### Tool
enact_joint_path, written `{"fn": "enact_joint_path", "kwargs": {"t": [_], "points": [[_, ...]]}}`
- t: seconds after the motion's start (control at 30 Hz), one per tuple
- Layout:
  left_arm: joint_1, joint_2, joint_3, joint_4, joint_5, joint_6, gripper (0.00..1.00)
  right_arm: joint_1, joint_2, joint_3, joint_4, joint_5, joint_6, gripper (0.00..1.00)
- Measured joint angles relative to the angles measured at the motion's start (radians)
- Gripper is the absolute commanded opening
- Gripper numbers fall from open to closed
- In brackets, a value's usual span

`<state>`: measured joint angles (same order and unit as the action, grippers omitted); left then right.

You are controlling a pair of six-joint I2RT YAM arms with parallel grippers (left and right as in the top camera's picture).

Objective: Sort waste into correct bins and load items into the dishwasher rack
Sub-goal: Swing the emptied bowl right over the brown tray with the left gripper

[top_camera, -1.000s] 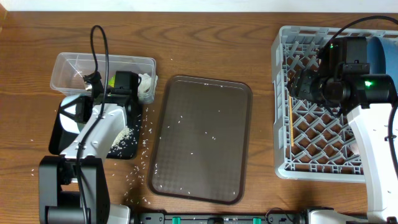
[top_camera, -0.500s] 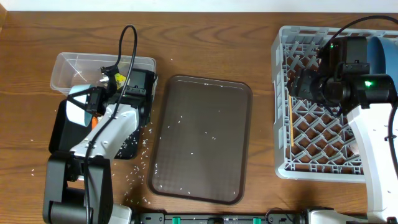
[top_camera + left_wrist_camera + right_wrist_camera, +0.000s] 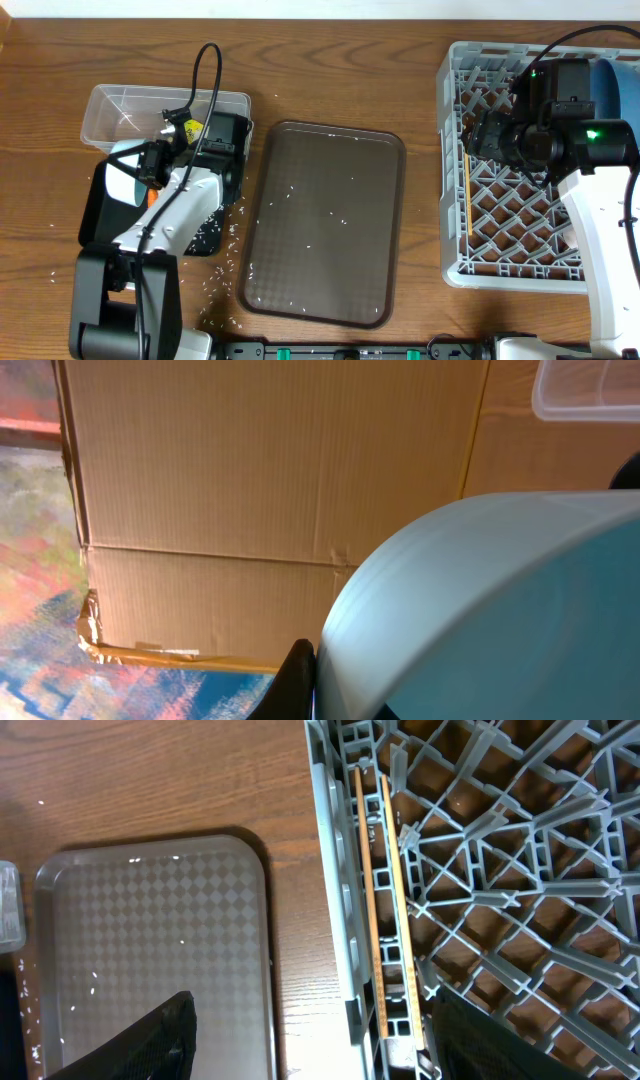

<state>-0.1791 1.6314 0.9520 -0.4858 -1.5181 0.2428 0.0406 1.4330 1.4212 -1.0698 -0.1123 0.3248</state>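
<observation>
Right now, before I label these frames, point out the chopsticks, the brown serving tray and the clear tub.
chopsticks [image 3: 400, 910], right wrist view, mid-length of one stick.
brown serving tray [image 3: 325, 215], overhead view, its bare middle.
clear tub [image 3: 112, 108], overhead view, left part of its floor.

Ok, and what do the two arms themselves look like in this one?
Both the left arm and right arm have white shells with black joints and black wrist housings. A black cable loops off each; the right wrist unit shows a green light. The jaws are black.
</observation>
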Motion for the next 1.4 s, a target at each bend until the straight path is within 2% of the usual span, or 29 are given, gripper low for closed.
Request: {"fn": "enact_joint_path", "kwargs": {"t": [0.17,0.37,0.5,0.6,0.73,0.93,1.2,1.4], "points": [[-0.104,-0.077,0.0,0.0,0.075,-0.022,0.06,0.0,0.0,0.0,0.0,0.0,0.0,0.69],[-0.289,-0.359,0.0,-0.003,0.294,-0.055,0.06,0.0,0.0,0.0,0.0,-0.023,0.0,0.69],[-0.376,-0.515,0.0,-0.039,0.513,-0.151,0.06,0.0,0.0,0.0,0.0,-0.056,0.0,0.69],[-0.396,-0.58,0.0,-0.047,0.738,-0.277,0.06,0.0,0.0,0.0,0.0,-0.081,0.0,0.68],[-0.399,-0.594,0.0,-0.008,1.066,-0.476,0.06,-0.001,0.0,0.0,-0.003,-0.102,0.0,0.67],[-0.42,-0.546,0.0,0.146,1.388,-0.689,0.06,-0.069,-0.003,0.0,-0.002,-0.12,0.002,0.68],[-0.43,-0.531,-0.001,0.265,1.637,-0.757,0.06,-0.277,-0.066,0.0,-0.026,-0.161,0.016,0.68],[-0.43,-0.461,0.002,0.609,1.912,-0.835,0.06,-0.321,-0.09,0.002,-0.031,-0.187,0.012,0.68]]}}
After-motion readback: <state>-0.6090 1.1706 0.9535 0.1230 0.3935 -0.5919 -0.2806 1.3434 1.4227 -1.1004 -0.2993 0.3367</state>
